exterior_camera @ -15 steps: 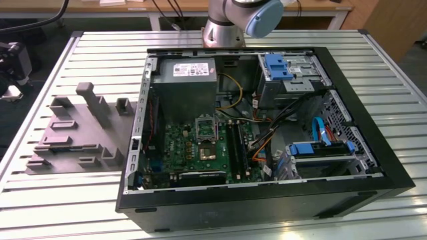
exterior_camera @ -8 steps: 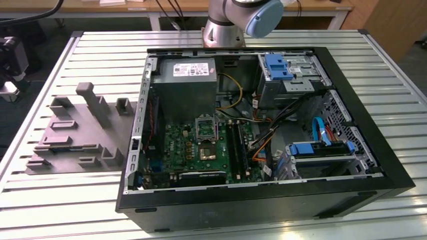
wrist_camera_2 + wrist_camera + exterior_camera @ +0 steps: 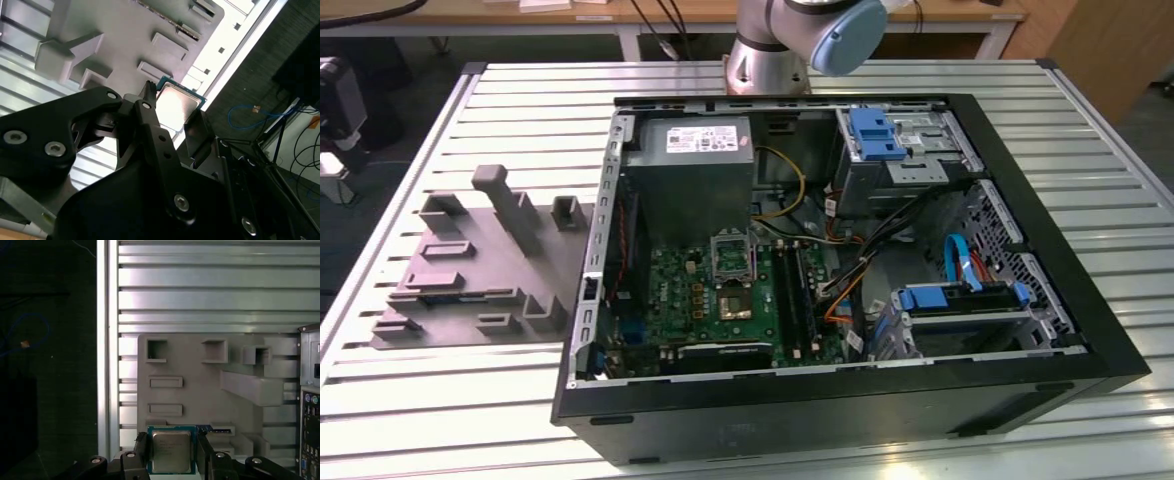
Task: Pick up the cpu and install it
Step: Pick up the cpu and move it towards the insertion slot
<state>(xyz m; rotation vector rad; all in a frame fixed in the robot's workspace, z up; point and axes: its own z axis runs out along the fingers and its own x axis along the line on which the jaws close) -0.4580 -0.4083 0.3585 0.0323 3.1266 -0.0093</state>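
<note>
The cpu (image 3: 171,450) is a small square chip with a silvery lid. It sits between the two black fingers of my gripper (image 3: 171,454), which is shut on its edges. It hangs well above the grey moulded fixture (image 3: 200,400) on the slatted table. The second wrist view shows the same cpu (image 3: 177,104) gripped in my gripper (image 3: 174,106), with the fixture (image 3: 125,30) behind it. In the exterior view the open computer case (image 3: 1107,330) lies on the table. On its green motherboard are the socket (image 3: 728,300) and its raised silver frame (image 3: 731,255).
The grey fixture (image 3: 467,270) stands on the table at the exterior view's left of the case. Inside the case are a grey power supply (image 3: 700,170), drive cages with blue clips (image 3: 878,135), and orange and blue cables (image 3: 854,285). The arm's base (image 3: 774,50) stands behind the case.
</note>
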